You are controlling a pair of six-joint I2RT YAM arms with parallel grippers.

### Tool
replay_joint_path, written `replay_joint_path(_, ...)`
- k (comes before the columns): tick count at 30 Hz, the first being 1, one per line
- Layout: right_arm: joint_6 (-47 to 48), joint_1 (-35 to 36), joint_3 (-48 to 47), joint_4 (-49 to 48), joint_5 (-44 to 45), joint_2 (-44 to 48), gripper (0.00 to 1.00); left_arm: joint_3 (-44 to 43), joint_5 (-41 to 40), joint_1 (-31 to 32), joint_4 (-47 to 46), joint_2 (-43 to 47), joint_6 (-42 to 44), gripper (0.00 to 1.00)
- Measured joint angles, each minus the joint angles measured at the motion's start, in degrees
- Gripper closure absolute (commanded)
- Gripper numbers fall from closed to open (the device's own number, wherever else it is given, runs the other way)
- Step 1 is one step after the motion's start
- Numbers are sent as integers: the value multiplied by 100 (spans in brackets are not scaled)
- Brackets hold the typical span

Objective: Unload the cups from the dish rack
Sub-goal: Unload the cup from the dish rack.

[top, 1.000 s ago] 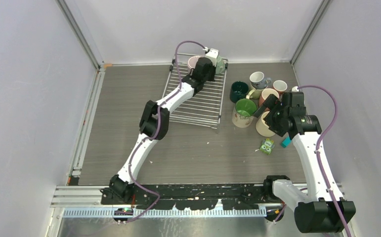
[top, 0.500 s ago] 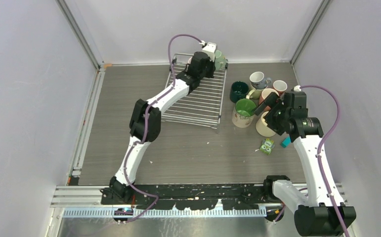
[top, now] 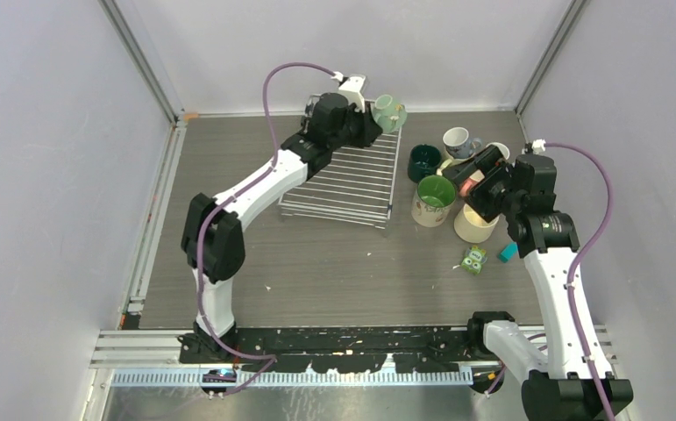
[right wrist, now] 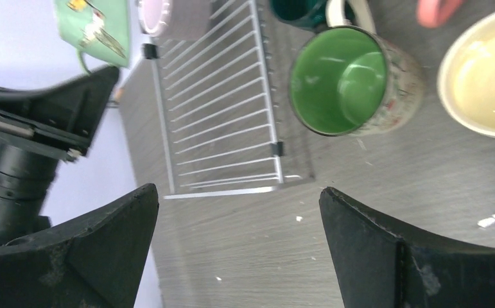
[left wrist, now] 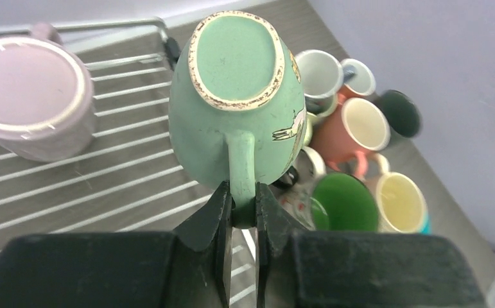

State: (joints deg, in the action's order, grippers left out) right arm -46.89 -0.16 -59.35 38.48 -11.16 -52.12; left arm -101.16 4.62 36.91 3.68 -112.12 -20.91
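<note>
pinching the handle of the upturned pale green mug (left wrist: pixel 235 96), left tool (left wrist: pixel 243 205); right tool (right wrist: pixel 237 192) spread.

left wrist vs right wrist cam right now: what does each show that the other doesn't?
Left wrist only: the underside of the pale green mug and two white mugs.
Right wrist only: the near corner of the rack, the left arm from outside, and the right gripper, jaws open.
Both: the left gripper shut on that mug's handle, the rack bars, the green-lined mug, the cream mug.
</note>
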Motion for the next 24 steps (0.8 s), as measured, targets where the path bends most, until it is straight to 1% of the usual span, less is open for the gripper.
replay_joint_path(5, -476, 0, 0, -809, -549, -116, 0, 544, 452, 105, -4, 575, -553, 100)
replay_joint_path(9, -894, 199, 59, -1521, -848, -267, 0, 820, 802, 201, -42, 841, -1060, 100)
replay_joint_path(16, -1272, 881, 155, -2229, -903, -520, 10, 1655, 1257, 273, -365, 1340, -1965, 100)
replay_joint_path(24, -1574, 1058, 466, -2811, -778, -616, 21, 2229, 1508, 273, -1001, 1759, -2861, 100)
